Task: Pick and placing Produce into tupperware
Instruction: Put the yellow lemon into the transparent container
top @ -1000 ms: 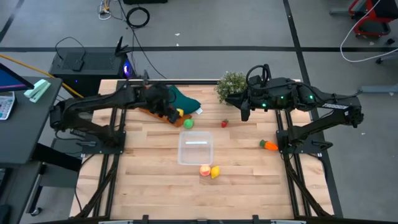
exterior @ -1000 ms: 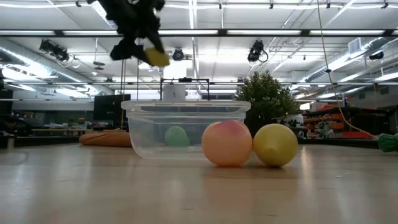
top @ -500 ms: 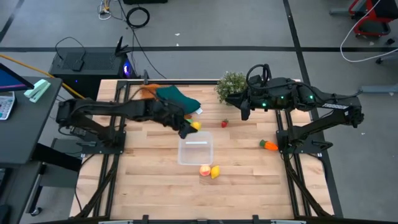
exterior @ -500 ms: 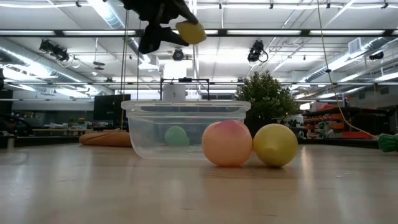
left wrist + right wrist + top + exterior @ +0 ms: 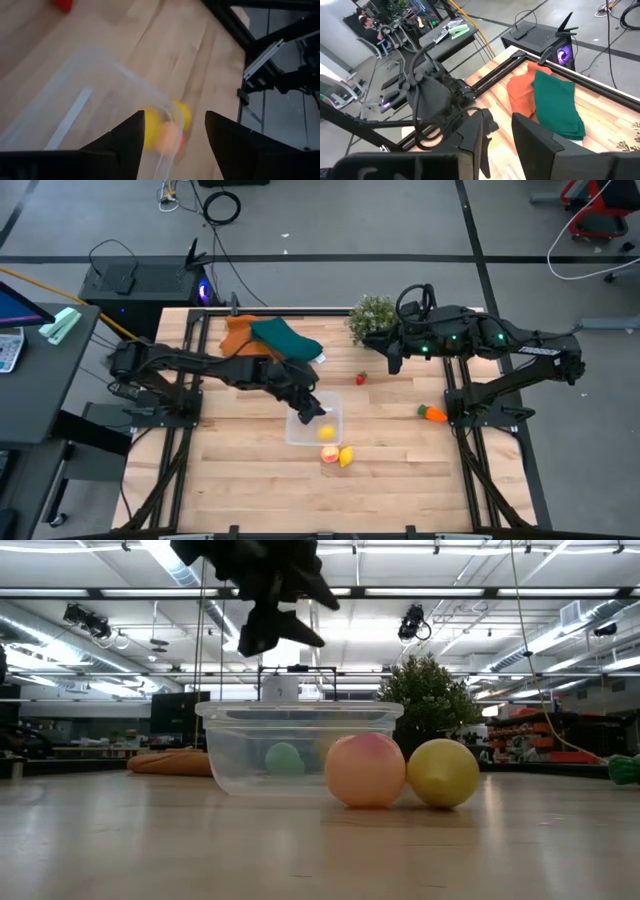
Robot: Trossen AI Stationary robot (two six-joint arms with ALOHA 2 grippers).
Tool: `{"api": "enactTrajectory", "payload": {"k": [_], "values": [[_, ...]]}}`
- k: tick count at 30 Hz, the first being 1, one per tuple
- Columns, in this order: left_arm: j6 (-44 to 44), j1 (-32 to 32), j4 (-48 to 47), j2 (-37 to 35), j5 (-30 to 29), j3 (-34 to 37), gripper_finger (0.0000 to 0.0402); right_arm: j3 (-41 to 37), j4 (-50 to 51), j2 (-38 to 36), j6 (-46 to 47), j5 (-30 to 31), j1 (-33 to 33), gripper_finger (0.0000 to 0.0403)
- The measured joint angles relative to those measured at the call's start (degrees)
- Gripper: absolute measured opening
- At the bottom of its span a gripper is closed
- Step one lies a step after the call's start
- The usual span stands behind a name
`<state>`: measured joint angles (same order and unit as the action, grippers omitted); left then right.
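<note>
The clear tupperware (image 5: pixel 298 434) stands mid-table. A yellow piece of produce (image 5: pixel 327 431) lies inside it, near its near edge. My left gripper (image 5: pixel 318 413) hangs open just above the tub, slanting down, with nothing between its fingers (image 5: pixel 127 145). Outside the tub's near edge, a peach piece (image 5: pixel 329 453) and a yellow piece (image 5: pixel 346 456) rest on the table side by side. A green piece (image 5: pixel 284 758) shows through the tub's wall; my left arm covers it from above. A red piece (image 5: pixel 361 379) and an orange carrot (image 5: pixel 432 413) lie farther right. My right gripper (image 5: pixel 393 361) waits open, raised beside the plant.
A bushy potted plant (image 5: pixel 372 318) stands at the far edge. An orange cloth (image 5: pixel 238 335) and a teal cloth (image 5: pixel 288 340) lie at the far left, behind my left arm. Bare wood stretches along the near side of the table.
My left gripper has swung from over the cloths toward the table's right and near edge, sinking and tipping downward until it is over the tub. The yellow piece it carried is no longer between its fingers and now lies in the tub.
</note>
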<state>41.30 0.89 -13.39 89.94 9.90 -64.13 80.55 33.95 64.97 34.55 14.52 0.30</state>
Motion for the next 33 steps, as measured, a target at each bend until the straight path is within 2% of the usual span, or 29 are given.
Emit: {"api": "enactTrajectory", "payload": {"k": [9, 33], "values": [[-2.1, 0.0, -0.8, 1.2, 0.8, 0.0, 0.0183, 0.0, 0.3, 0.0, -0.1, 0.0, 0.0, 0.008], [-2.1, -0.1, -0.6, 1.2, 0.8, 0.0, 0.0181, 0.0, 0.3, 0.0, -0.2, 0.0, 0.0, 0.008]]}}
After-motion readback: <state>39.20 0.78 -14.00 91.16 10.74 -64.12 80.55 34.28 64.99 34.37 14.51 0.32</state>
